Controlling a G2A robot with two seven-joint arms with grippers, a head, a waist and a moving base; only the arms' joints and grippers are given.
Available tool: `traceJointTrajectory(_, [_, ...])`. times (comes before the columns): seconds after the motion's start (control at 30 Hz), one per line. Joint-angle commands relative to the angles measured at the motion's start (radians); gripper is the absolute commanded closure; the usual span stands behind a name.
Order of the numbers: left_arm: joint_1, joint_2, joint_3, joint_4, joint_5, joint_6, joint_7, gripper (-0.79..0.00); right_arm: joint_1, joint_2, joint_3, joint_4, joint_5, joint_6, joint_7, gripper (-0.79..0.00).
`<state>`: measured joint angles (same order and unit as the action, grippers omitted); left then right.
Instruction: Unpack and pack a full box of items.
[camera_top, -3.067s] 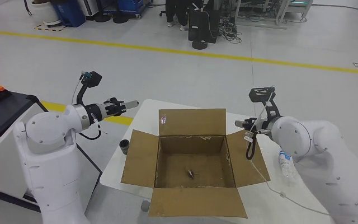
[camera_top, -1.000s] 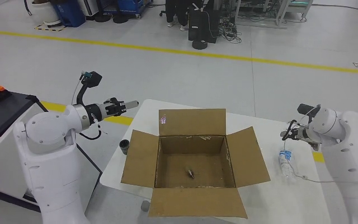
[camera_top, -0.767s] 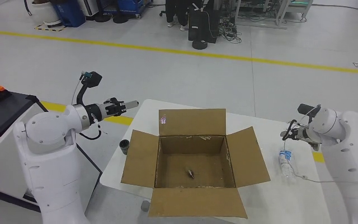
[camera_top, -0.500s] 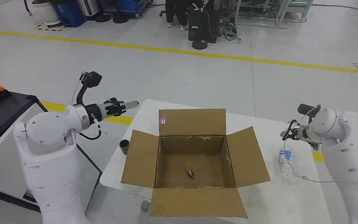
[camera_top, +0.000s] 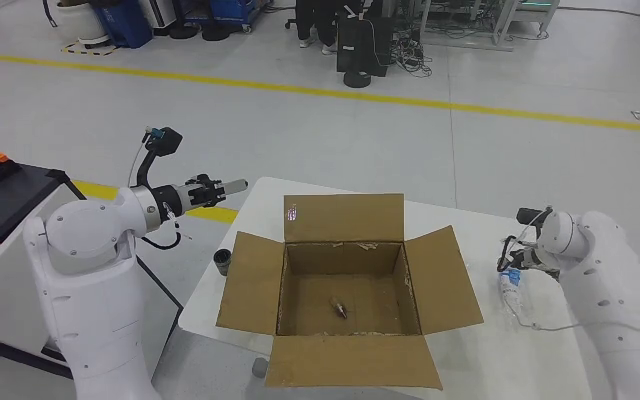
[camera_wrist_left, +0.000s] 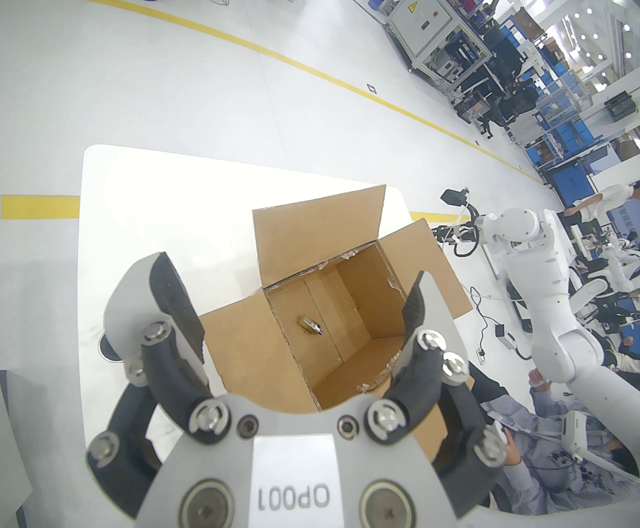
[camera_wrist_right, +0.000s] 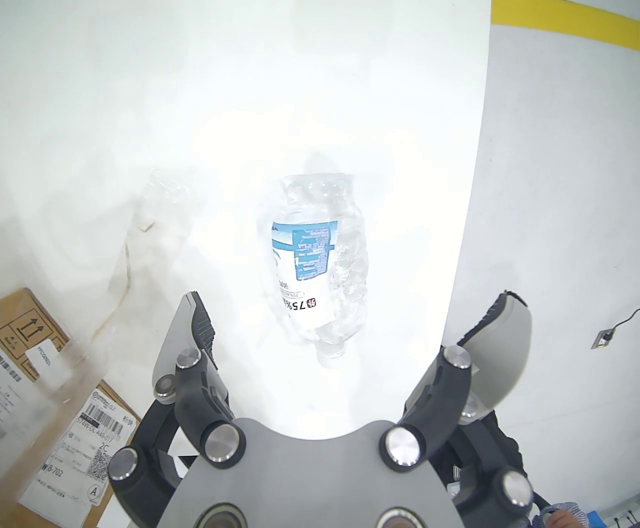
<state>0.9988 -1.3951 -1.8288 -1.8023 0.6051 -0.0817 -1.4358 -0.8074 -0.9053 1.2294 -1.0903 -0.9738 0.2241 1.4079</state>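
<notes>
White surface (camera_top: 470, 225) under right tool (camera_wrist_right: 350, 312), spread wide, pinching nothing. Clear plastic bottle (camera_wrist_right: 320, 280) flat just ahead, cap toward tool, long axis running straight away from it. Left tool (camera_wrist_left: 291, 276) spread too, well apart beyond cardboard box (camera_top: 350, 290).

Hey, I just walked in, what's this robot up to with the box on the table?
The robot is working at an open cardboard box on a white table; only one small item lies inside. Its right end effector hovers open over a clear bottle lying on the table beside the box, not gripping it. The left end effector, also open, holds nothing.
</notes>
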Motion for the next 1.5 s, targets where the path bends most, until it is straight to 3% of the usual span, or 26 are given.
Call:
traceJointTrajectory(0.0, [0.0,0.0,0.0,0.0,0.0,0.0,0.0,-0.785,0.01,-0.003,-0.008,0.03,0.004,-0.018,0.0,-0.785])
traceJointTrajectory(0.4, [0.0,0.0,0.0,0.0,0.0,0.0,0.0,-0.785,0.098,-0.06,-0.135,0.229,0.037,-0.074,-0.04,-0.785])
traceJointTrajectory(0.9, [0.0,0.0,0.0,0.0,0.0,0.0,0.0,-0.785,0.184,-0.151,-0.316,0.336,-0.089,0.13,-0.014,-0.785])
traceJointTrajectory(1.47, [0.0,0.0,0.0,0.0,0.0,0.0,0.0,-0.785,0.24,-0.211,-0.364,0.535,-0.085,0.061,-0.105,-0.785])
